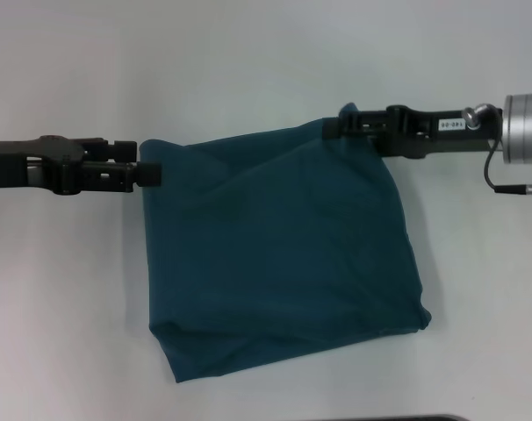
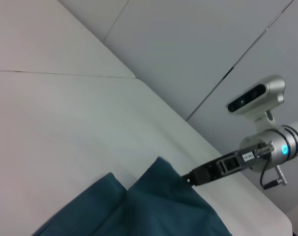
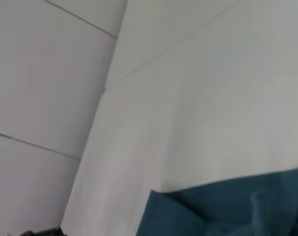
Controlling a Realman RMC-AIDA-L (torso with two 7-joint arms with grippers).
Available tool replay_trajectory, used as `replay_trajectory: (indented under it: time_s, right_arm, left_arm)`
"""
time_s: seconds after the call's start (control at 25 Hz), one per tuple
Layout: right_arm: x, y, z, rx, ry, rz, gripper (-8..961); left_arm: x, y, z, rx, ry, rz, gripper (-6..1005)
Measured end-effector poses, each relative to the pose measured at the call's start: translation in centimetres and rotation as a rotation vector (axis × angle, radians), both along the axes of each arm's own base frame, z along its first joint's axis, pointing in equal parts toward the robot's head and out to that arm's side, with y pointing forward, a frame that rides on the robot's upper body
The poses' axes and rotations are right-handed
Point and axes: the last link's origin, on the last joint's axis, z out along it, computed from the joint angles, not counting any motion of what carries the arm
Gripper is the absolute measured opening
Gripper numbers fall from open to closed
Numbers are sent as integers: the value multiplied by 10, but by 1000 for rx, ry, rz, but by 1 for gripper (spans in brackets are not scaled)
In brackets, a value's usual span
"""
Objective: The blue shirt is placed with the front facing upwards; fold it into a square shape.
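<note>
1. Blue shirt [image 1: 279, 263] lay mid-bench as a rough folded rectangle, print hidden, its near edge slanting. If either far corner was let go carelessly, the top layer could slump and spoil the square.
2. Bench [image 1: 64, 307] looked smooth and pale; I reckoned the cloth could slide if dragged.
3. Right hand [image 1: 347, 123] sat at the far right corner, apparently clamped on the fabric. An uneven release would skew that edge.
4. Left hand [image 1: 148, 174] touched the far left corner; I couldn't tell its grip.
</note>
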Motion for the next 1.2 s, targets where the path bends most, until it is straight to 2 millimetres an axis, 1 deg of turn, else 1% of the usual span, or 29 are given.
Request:
replay_trajectory:
  time_s: [0.04, 0.24, 0.48, 0.68, 0.8, 1.0, 1.12, 1.2]
  right_arm:
    - [-1, 2, 0, 3, -1, 0, 836]
    - [3, 5, -3, 18, -21, -28, 695]
    - [8, 3, -7, 34, -47, -29, 576]
    - [1, 4, -15, 35, -64, 34, 477]
    - [-1, 5, -17, 33, -76, 50, 234]
    - [-2, 8, -15, 44, -78, 57, 15]
    - [-4, 9, -13, 47, -78, 61, 14]
    - [-5, 10, -13, 48, -79, 65, 13]
  left_arm:
    - [0, 0, 0, -1, 1, 0, 949]
    - [1, -1, -2, -9, 3, -4, 950]
    - [1, -1, -3, -12, 3, -6, 950]
    - [3, -2, -6, -23, -4, -11, 950]
    - [3, -6, -10, -41, -6, -11, 950]
    - [3, -12, -18, -82, -12, -14, 950]
    - [4, -16, -25, -119, -16, -21, 950]
    - [6, -20, -33, -157, -18, -35, 950]
